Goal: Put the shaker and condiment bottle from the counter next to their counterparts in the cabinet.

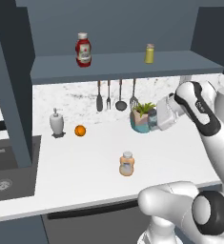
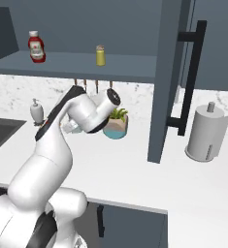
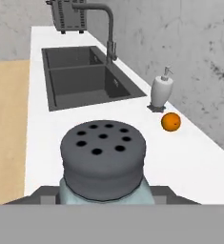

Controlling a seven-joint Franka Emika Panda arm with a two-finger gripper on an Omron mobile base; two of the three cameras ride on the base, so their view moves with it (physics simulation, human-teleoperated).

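Shaker between my jaws, bottle waiting on the counter

Left base view. Shaker (image 1: 153, 120) is a pale patch at the tip of my gripper (image 1: 154, 121), clear of the potted plant (image 1: 143, 116). Grip itself hidden by my hand. Condiment bottle (image 1: 127, 164) stands upright and alone on the open counter (image 1: 85, 167), well apart from me, its turn not yet come by my reckoning. Above, the cabinet (image 1: 123, 66) shelf carries the ketchup bottle (image 1: 83, 49) to the left and the yellow shaker (image 1: 149, 53) to the right, with bare shelf beside each; that gap is why I judge the newcomers can stand next to their kind. An orange (image 1: 80, 130) and soap dispenser (image 1: 57, 122) sit near the backsplash, under hanging utensils (image 1: 116, 95).

Right base view. My forearm crosses in front of the plant and covers the hand. What this side adds: a paper towel roll (image 2: 206, 133) far along the counter, and the cabinet's open door with its long dark handle (image 2: 188, 77), which I must swing clear of on the way up.

Hand view. Only here is the grip readable. The shaker's dark perforated cap (image 3: 103, 159) sits close under the camera, pale body just below, dark fingertips (image 3: 44, 196) flanking it low on either side. Jaws look drawn in against the body, though true contact I cannot tell. Beyond it: sink (image 3: 87, 78), faucet (image 3: 106, 28), orange, dispenser.
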